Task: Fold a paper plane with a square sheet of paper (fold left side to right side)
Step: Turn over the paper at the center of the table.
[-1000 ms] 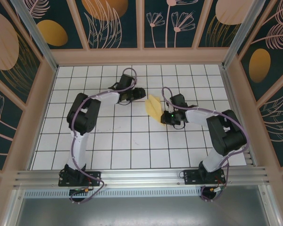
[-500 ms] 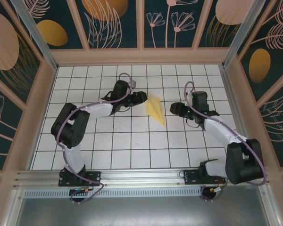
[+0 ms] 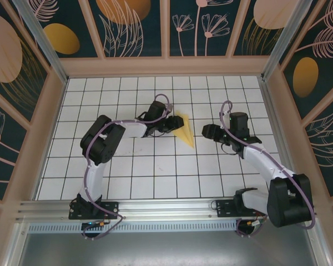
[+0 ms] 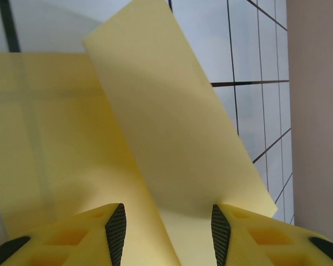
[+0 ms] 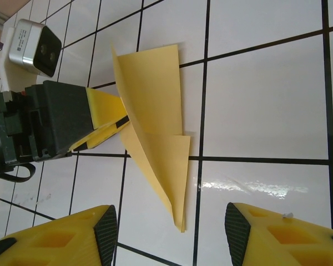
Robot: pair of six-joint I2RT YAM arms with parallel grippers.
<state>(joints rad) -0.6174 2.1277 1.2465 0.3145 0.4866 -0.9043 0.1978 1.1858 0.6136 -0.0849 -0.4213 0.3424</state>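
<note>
Straddling paper plane (image 3: 183, 128) flap, left fingers (image 4: 72, 239) spread, seemingly loose; right fingers (image 5: 55, 246) released.

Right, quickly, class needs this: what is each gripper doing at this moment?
Left gripper: open, straddling a raised flap of the paper plane.
Right gripper: open, holding nothing.

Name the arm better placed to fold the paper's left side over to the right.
Left: the left gripper, open, straddles the paper's raised left flap; the right gripper hangs open, apart from it.
</note>
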